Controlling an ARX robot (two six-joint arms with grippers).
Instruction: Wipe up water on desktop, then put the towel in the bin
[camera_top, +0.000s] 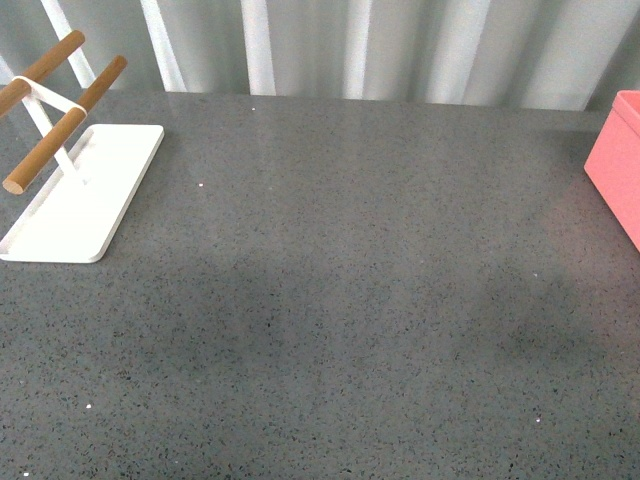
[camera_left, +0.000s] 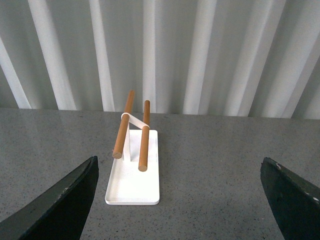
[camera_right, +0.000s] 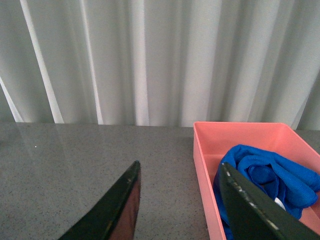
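Pale pleated curtains (camera_top: 400, 45) hang behind one speckled dark grey desktop (camera_top: 340, 300) that fills the front view, where neither arm shows.

One right gripper (camera_right: 180, 200) appears in its wrist view with two dark fingers (camera_right: 117, 210) spread apart, released and holding nothing. Seen just past its fingers sits one salmon-pink bin (camera_right: 205, 150), resting on the stone. One bright blue towel (camera_right: 272, 175) lies bunched inside that bin, folded over on itself, partly hidden by the nearer finger. A small white speck shows among its folds, too small to identify.

One left gripper (camera_left: 180, 200) appears in its own wrist view, also with two dark fingers (camera_left: 60, 205) wide apart, clasping nothing. Between them, further off on the desktop, stands one white rack (camera_left: 134, 180): a flat white tray base with a thin white upright carrying two wooden bars (camera_left: 123, 125), side by side and angled upward toward the curtain. Nothing hangs on either bar.

From the front camera the rack sits at about ten o'clock, well apart from the bin, whose corner shows at three o'clock against the frame edge. A few tiny white flecks dot the stone between them. Faint darker patches lie across the middle of the surface; whether they are damp or shadow cannot be told
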